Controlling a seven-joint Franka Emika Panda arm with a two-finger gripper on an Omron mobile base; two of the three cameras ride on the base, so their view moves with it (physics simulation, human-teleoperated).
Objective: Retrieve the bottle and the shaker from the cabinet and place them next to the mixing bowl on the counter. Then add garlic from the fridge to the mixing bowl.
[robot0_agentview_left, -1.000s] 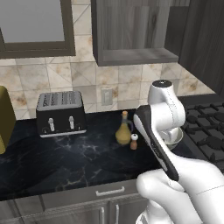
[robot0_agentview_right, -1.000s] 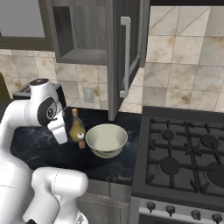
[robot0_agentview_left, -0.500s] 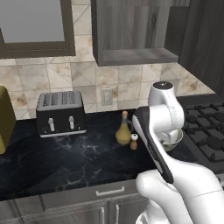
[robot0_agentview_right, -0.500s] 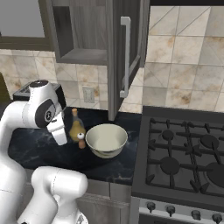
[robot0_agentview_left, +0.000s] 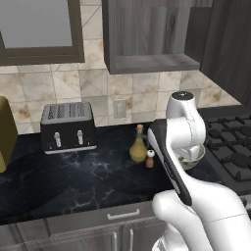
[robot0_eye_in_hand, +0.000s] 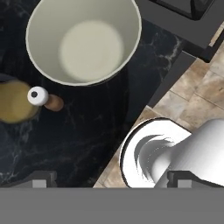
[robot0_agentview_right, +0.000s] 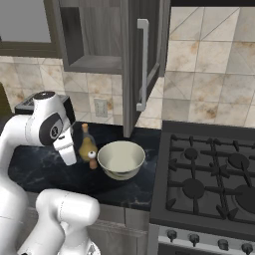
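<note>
The amber bottle (robot0_agentview_left: pixel 138 147) (robot0_agentview_right: pixel 87 145) and the small brown shaker (robot0_agentview_left: pixel 150 158) (robot0_agentview_right: pixel 92 158) stand side by side on the black counter (robot0_agentview_left: pixel 73 171), just left of the cream mixing bowl (robot0_agentview_right: pixel 121 158) (robot0_agentview_left: pixel 195 156). In the hand view I look straight down on the bowl (robot0_eye_in_hand: pixel 83 41), the shaker's white top (robot0_eye_in_hand: pixel 38 96) and the bottle (robot0_eye_in_hand: pixel 15 101). My gripper (robot0_eye_in_hand: pixel 114 178) hangs open above the counter's front edge, with nothing between its fingertips (robot0_eye_in_hand: pixel 41 177). The cabinet (robot0_agentview_left: pixel 147 34) (robot0_agentview_right: pixel 94 35) above stands open, its shelf bare. The fridge and garlic are out of view.
A black toaster (robot0_agentview_left: pixel 67 126) sits at the back left of the counter, and a yellow object (robot0_agentview_left: pixel 4 132) at the far left. The gas stove (robot0_agentview_right: pixel 214 174) (robot0_agentview_left: pixel 230 142) borders the bowl on the right. The open cabinet door with its metal handle (robot0_agentview_right: pixel 143 64) hangs above the bowl.
My arm has shifted only slightly. Bottle, shaker and bowl stand where they were, and the gripper stays open.
</note>
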